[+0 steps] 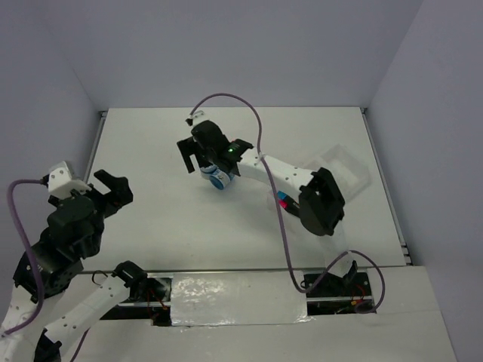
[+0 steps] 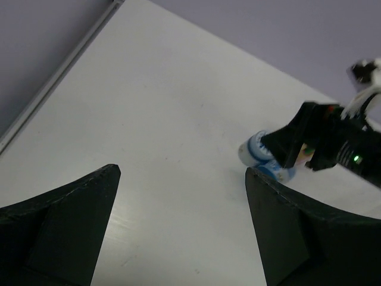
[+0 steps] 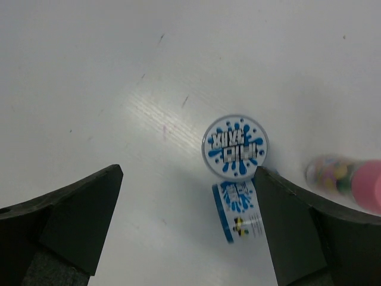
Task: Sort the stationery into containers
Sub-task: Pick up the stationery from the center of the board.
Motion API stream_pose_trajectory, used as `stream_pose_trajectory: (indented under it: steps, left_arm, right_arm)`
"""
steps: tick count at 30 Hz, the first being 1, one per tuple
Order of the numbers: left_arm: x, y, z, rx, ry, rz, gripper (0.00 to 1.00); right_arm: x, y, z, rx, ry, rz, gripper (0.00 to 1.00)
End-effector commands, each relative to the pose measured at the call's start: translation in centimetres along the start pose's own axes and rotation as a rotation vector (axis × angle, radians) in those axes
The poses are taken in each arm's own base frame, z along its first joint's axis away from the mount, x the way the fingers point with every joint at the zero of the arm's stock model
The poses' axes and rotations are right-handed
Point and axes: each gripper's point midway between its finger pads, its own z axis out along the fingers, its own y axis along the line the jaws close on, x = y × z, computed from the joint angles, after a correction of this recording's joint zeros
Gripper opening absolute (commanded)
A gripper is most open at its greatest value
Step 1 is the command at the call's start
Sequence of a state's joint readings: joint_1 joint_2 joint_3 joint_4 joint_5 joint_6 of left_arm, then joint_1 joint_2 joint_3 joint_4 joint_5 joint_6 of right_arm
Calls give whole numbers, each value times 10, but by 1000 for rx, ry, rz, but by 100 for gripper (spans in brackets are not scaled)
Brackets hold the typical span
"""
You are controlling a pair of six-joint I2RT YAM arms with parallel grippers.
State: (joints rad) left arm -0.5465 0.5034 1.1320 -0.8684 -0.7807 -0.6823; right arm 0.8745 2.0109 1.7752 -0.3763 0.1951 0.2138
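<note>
Two round blue-white discs (image 1: 217,178) lie together mid-table. In the right wrist view one disc (image 3: 235,146) lies flat and the other (image 3: 238,211) stands on its edge, partly hidden behind my right finger. My right gripper (image 3: 187,171) is open and empty, low over the table, with both discs below it; it also shows in the top view (image 1: 211,160). The pink-capped tube (image 3: 351,179) lies just right of the discs. Pink and blue marker caps (image 1: 283,200) peek out from under the right arm. The translucent tray (image 1: 349,167) sits far right. My left gripper (image 1: 113,188) is open and empty.
The left wrist view shows the discs (image 2: 262,158) and the right gripper (image 2: 321,140) beyond my left gripper (image 2: 183,173). The right arm's cable (image 1: 260,143) loops over the table. Grey walls close in the table at the back and sides.
</note>
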Motion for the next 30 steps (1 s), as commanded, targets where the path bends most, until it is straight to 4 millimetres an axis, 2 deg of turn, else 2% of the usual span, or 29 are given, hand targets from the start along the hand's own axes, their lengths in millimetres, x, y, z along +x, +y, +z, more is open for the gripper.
stream_pose_trajectory:
  steps: [1, 2, 4, 6, 10, 18, 19, 26, 29, 30]
  left_arm:
    - [35, 21, 17, -96, 52, 171, 99]
    - [40, 20, 20, -96, 51, 159, 99]
    - [47, 15, 23, -70, 72, 178, 99]
    - [45, 19, 23, -95, 68, 179, 99]
    - [48, 13, 23, -52, 70, 181, 99]
    - [52, 9, 25, -34, 87, 199, 99]
    - [53, 8, 26, -33, 91, 202, 99]
    - [53, 7, 25, -22, 92, 204, 99]
    - [53, 7, 25, -23, 90, 202, 99]
    - [53, 7, 25, -23, 90, 202, 99]
  right_arm:
    - [-8, -12, 28, 86, 2, -49, 100]
    - [-15, -8, 30, 77, -12, -50, 100]
    - [-6, -10, 47, 98, 12, -61, 100]
    - [1, -16, 55, 114, 28, -64, 100]
    - [14, -18, 71, 102, 41, -63, 99]
    - [25, -46, 81, 169, 62, -54, 100]
    - [19, -47, 79, 167, 42, -52, 100]
    - [24, -49, 78, 128, 49, -31, 99]
    - [29, -48, 85, 114, 73, -41, 94]
    - [29, -47, 86, 110, 73, -40, 88]
